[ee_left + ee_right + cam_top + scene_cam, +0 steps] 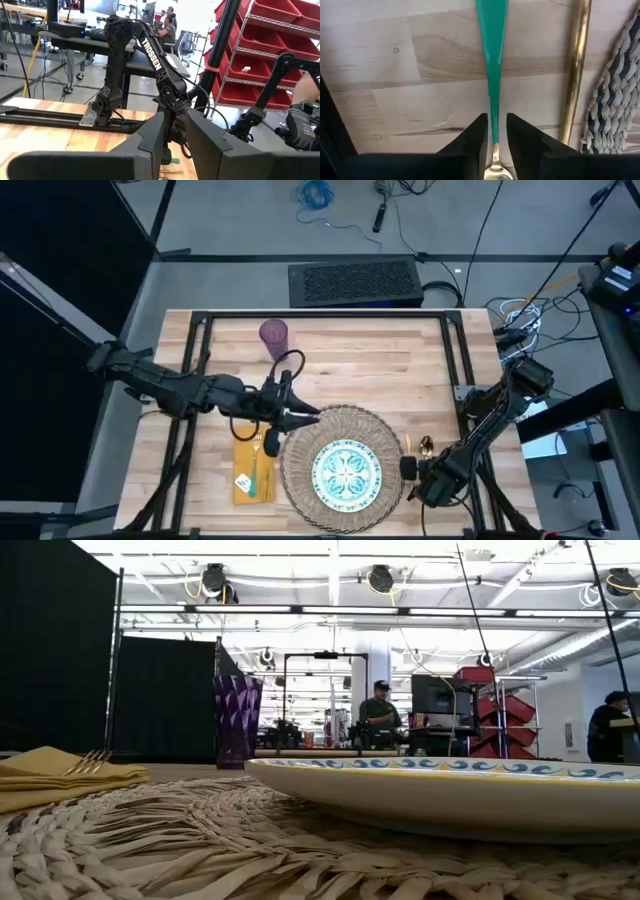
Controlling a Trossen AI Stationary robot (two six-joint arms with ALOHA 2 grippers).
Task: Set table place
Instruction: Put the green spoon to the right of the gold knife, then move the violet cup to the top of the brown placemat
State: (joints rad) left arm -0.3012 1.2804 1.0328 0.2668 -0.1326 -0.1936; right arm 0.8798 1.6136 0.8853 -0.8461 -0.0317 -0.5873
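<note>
Teal spoon [491, 65] sits between right gripper's parted fingers, on the surface [395, 90] beside the mat [620, 95]. Left gripper [300, 416], narrow, waits over the mat's far edge.

The left arm reaches across from its side, forearm nearly level; its gripper [300, 418] has fingers [150, 142] drawn close, a thin gap between them; the right arm folds down steeply, its gripper [410, 468] straddling a teal-handled spoon [492, 60] with narrow fingers [479, 135].
</note>
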